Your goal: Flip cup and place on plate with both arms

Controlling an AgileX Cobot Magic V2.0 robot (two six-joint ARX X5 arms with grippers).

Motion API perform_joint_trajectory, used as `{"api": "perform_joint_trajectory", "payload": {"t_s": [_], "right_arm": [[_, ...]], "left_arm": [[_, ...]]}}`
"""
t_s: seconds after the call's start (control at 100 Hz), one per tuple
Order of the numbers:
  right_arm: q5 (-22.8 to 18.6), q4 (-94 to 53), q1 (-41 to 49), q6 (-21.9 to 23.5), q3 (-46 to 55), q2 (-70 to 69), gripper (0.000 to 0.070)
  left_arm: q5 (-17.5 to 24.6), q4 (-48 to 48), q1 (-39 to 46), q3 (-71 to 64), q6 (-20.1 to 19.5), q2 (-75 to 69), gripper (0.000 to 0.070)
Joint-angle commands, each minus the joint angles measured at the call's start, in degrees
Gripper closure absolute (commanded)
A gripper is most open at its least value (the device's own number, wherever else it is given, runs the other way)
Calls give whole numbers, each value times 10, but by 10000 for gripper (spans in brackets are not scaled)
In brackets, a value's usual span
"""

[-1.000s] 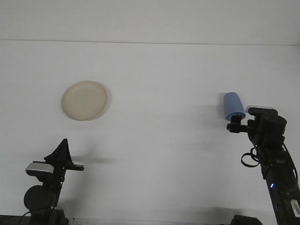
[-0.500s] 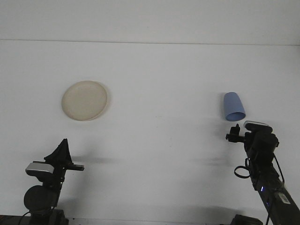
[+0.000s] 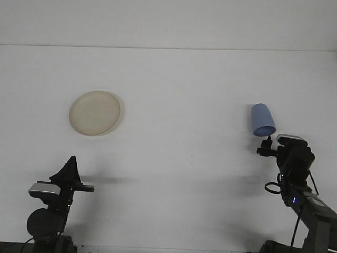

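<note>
Two grippers show low in the front view: the right gripper (image 3: 267, 146) sits just below the blue cup's (image 3: 263, 119) rim, not holding it, and whether it is apart or together cannot be told at this size. The left gripper (image 3: 69, 171) rests near the bottom left, pointed like a closed wedge. Between them the white table (image 3: 179, 105) lies bare apart from a cream plate (image 3: 95, 113) at the left, well apart from the cup. Both arms are cut off by the bottom edge. The cup lies on its side, wider mouth towards the front, on the table's right side.
</note>
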State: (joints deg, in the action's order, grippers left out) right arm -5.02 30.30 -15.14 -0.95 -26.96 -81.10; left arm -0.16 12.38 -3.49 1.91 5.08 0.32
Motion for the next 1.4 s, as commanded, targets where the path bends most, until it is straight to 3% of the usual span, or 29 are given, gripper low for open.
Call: {"api": "perform_joint_trajectory", "payload": {"t_s": [0.0, 0.65, 0.7, 0.75, 0.89, 1.23, 1.39], "right_arm": [[-12, 10, -3, -7, -17, -23, 143], [-60, 36, -3, -49, -156, -196, 157], [-61, 36, -3, -52, -159, -199, 205], [-63, 38, -3, -55, -160, -199, 309], [-92, 40, -3, -68, -160, -199, 698], [-100, -9, 4, -63, -160, -151, 700], [-72, -92, 24, -55, -160, -56, 700]], "left_arm": [[0, 6, 1, -11, -3, -1, 690], [0, 6, 1, -11, -3, -1, 690], [0, 6, 1, -11, -3, -1, 690], [0, 6, 1, -11, -3, -1, 689], [0, 6, 1, -11, -3, -1, 690], [0, 6, 1, -11, -3, -1, 690], [0, 6, 1, -11, -3, -1, 690]]}}
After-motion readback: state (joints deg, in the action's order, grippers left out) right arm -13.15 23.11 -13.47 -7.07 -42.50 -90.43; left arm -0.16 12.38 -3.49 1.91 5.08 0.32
